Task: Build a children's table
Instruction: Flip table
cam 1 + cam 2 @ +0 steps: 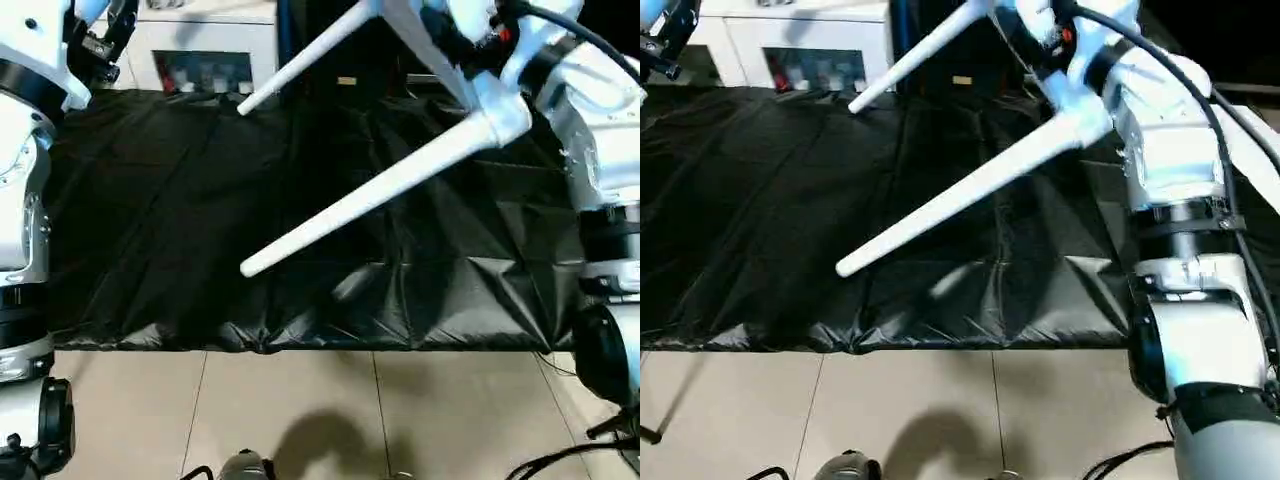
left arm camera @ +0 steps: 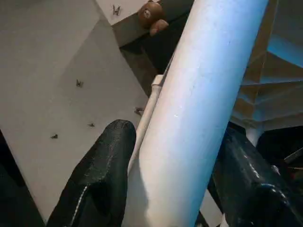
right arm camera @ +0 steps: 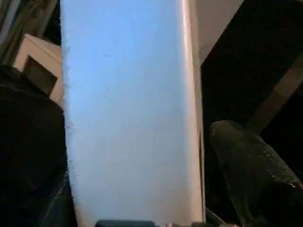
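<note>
Two white legs [image 1: 370, 195] of the table are seen in the left eye view, slanting over a black sheet [image 1: 180, 220] spread on a worktop above the tiled floor [image 1: 300, 410]; a white cabinet [image 1: 205, 50] stands beyond the sheet, small items dimly visible behind its glass.

In the right eye view, the right arm [image 1: 1175, 160] is raised to the upper end of the nearer leg, where the table is carried above the sheet.

In the left wrist view, the left gripper [image 2: 184, 165] is seen with its black fingers [image 2: 102, 175] set apart around a leg; contact cannot be told.

In the right wrist view, the right gripper [image 3: 142, 179] is partly open about a broad white table part [image 3: 128, 109], a gap showing beside one finger [image 3: 255, 165].
</note>
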Motion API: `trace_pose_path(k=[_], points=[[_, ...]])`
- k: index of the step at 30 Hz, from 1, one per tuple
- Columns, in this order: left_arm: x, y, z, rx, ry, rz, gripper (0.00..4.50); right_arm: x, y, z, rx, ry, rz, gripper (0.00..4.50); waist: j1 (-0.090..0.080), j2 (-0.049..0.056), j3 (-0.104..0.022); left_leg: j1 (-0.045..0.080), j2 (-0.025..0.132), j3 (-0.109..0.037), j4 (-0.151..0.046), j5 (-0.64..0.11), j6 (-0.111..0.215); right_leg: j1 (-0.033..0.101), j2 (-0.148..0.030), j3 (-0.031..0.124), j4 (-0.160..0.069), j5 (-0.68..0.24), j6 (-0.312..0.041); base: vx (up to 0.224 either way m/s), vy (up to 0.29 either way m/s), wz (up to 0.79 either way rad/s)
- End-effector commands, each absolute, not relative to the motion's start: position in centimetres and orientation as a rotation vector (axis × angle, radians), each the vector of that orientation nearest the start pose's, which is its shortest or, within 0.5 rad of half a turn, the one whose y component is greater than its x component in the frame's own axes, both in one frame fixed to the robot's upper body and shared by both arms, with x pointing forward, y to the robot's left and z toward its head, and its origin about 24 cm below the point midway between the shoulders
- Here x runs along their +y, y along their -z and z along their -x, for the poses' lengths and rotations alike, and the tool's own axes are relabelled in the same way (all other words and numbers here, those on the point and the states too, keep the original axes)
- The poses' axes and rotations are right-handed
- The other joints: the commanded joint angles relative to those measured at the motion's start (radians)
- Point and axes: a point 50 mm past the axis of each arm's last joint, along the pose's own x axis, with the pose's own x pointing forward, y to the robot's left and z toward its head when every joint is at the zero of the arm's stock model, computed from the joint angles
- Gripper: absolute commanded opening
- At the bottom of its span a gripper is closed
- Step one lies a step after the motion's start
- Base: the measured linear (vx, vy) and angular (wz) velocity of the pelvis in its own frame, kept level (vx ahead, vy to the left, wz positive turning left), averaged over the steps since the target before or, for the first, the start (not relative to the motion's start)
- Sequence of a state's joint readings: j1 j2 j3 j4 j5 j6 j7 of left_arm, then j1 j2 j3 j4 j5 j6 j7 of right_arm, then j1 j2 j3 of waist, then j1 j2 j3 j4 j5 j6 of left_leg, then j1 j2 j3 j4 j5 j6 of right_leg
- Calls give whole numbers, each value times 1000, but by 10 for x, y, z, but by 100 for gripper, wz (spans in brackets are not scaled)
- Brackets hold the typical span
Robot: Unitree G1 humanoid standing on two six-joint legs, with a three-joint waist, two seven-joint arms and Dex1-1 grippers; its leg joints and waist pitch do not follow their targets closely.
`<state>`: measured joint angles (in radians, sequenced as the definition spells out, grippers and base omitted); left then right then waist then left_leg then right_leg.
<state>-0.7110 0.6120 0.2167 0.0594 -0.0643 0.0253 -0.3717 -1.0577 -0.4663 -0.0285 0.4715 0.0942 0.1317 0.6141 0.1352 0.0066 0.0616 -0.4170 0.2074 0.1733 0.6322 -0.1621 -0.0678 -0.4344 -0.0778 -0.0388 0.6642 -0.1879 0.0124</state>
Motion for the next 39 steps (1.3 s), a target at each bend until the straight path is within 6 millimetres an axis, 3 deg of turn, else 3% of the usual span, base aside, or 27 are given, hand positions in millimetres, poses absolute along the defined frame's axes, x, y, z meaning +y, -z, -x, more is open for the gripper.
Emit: trace_pose_path(k=[1,4,5,7,11,16,19,21,22,24,25,28,29,30,31,33,34,35,36,37,39], points=[[281,-245,-330,-368,-31,-303,234,-156,-309,-356,-556,-777,338,379,-3,-5,-78,28,5,-2,-73,-263,-58,46,-40,29,-82,-236,-153,0,0,0],[283,-242,-330,-350,-46,-294,234,-159,-310,-351,-564,-820,320,405,-3,-3,-80,27,5,-2,-72,-248,-51,48,-40,28,-81,-219,-160,0,0,0],[284,-241,-331,-346,-50,-291,234,-160,-309,-350,-563,-836,312,405,-5,-5,-84,29,4,1,-68,-260,-34,53,-40,28,-79,-195,-165,0,0,0],[285,-240,-331,-343,-57,-283,234,-161,-308,-348,-563,-854,298,434,-12,-10,-79,20,1,-1,-71,-222,-13,55,-37,26,-79,-186,-155,0,0,0],[288,-238,-330,-331,-79,-269,231,-166,-308,-345,-568,-874,266,450,-16,2,-78,29,2,-2,-71,-271,-25,44,-39,25,-92,-305,-154,0,0,0],[289,-237,-330,-332,-78,-264,207,-177,-315,-338,-622,-902,142,450,-10,1,-76,39,5,-6,-77,-350,-40,33,-38,23,-102,-369,-140,0,0,0],[288,-238,-330,-343,-60,-266,198,-190,-323,-340,-683,-823,30,450,5,4,-78,42,9,-9,-79,-357,-51,29,-40,23,-101,-362,-135,0,0,0],[286,-239,-330,-361,-29,-271,187,-219,-329,-350,-746,-601,-174,450,5,4,-79,46,6,-8,-79,-367,-69,24,-41,23,-101,-359,-147,0,0,0],[286,-238,-330,-362,-25,-271,187,-223,-328,-351,-751,-581,-201,450,9,3,-78,50,7,-6,-78,-386,-77,20,-40,23,-102,-353,-154,0,0,0],[285,-237,-330,-369,-13,-269,184,-234,-325,-353,-765,-528,-281,450,11,2,-78,45,7,-9,-82,-393,-77,26,-42,22,-99,-329,-154,0,0,0],[284,-236,-329,-375,-3,-269,184,-239,-321,-354,-772,-511,-339,450,11,-8,-78,43,8,-9,-83,-388,-75,29,-41,21,-99,-321,-153,0,0,0],[283,-236,-329,-391,28,-269,177,-247,-309,-354,-763,-513,-414,450,18,-7,-84,36,8,-7,-82,-324,-62,38,-43,21,-89,-222,-168,0,0,0],[283,-233,-329,-395,52,-268,177,-246,-290,-356,-707,-543,-431,450,18,-12,-86,33,6,-6,-81,-306,-56,43,-43,21,-88,-205,-168,0,0,0],[283,-230,-329,-403,83,-258,175,-240,-265,-358,-626,-591,-432,450,22,-12,-86,31,5,-5,-79,-277,-46,45,-45,21,-88,-182,-170,0,0,0],[284,-228,-328,-400,89,-260,175,-235,-253,-359,-583,-627,-435,450,23,-11,-84,31,8,-5,-82,-277,-44,46,-47,22,-89,-180,-170,0,0,0],[284,-225,-328,-404,118,-245,173,-226,-229,-361,-499,-699,-457,450,20,-21,-90,29,8,-6,-82,-252,-41,54,-48,19,-83,-148,-183,0,0,0],[286,-221,-329,-392,134,-254,173,-214,-204,-363,-412,-769,-483,450,18,-22,-93,27,8,-6,-80,-225,-38,55,-48,18,-77,-120,-197,0,0,0],[286,-221,-329,-392,134,-254,173,-214,-204,-363,-412,-769,-483,450,19,-22,-94,26,8,-5,-78,-215,-33,56,-48,18,-76,-107,-203,0,0,0],[289,-218,-329,-376,138,-257,173,-200,-182,-367,-320,-836,-513,450,18,-20,-95,25,9,-4,-76,-199,-27,54,-48,18,-72,-85,-216,0,0,0],[290,-217,-328,-372,139,-262,173,-194,-175,-368,-288,-858,-516,450,18,-18,-94,25,10,-3,-75,-197,-26,53,-47,18,-71,-81,-221,0,0,0],[291,-216,-328,-371,141,-265,172,-191,-171,-369,-270,-868,-516,450,17,-23,-89,26,13,-3,-79,-212,-23,51,-50,18,-74,-107,-227,0,0,0]])
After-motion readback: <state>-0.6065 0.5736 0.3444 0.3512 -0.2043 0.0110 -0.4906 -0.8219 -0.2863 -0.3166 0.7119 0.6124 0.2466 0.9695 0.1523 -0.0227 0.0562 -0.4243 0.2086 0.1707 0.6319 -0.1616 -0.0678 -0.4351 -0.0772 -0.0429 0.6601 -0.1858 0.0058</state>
